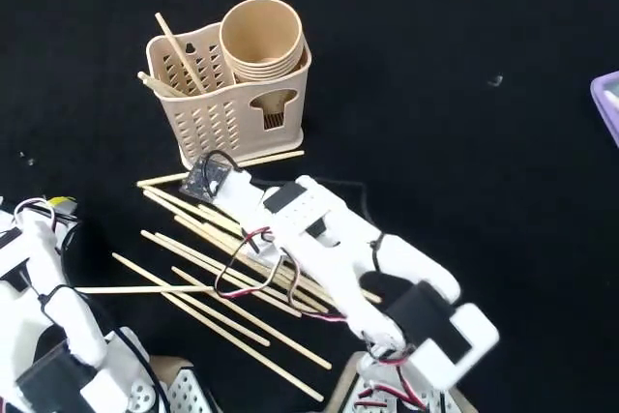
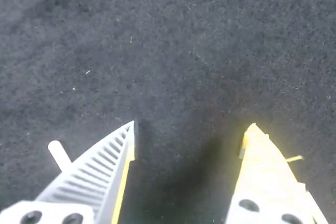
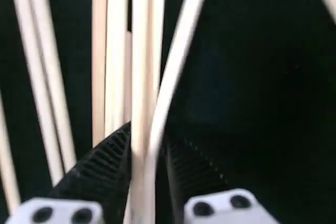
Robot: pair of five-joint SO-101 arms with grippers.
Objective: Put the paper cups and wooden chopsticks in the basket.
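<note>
The right claw [image 3: 149, 137] is shut and empty, wooden chopsticks [image 3: 42, 77] lying loose alongside; the left claw [image 2: 191, 125] hangs spread above the black worktop [image 2: 157, 35].

Basket [image 1: 227, 108] stands back left on the table [image 1: 484, 220]. Stacked paper cups [image 1: 261, 36] sit in its right compartment, and a few chopsticks [image 1: 177, 48] lean in its left one. In front of the basket, toward the arms, the loose chopsticks [image 1: 227, 311] lie spread flat on the table, some crossing. Right gripper [image 3: 147, 135] is down over that pile, just in front of the basket, with nothing between its fingers. Left gripper [image 2: 191, 126] is at the near left, over bare table, left of the pile.
</note>
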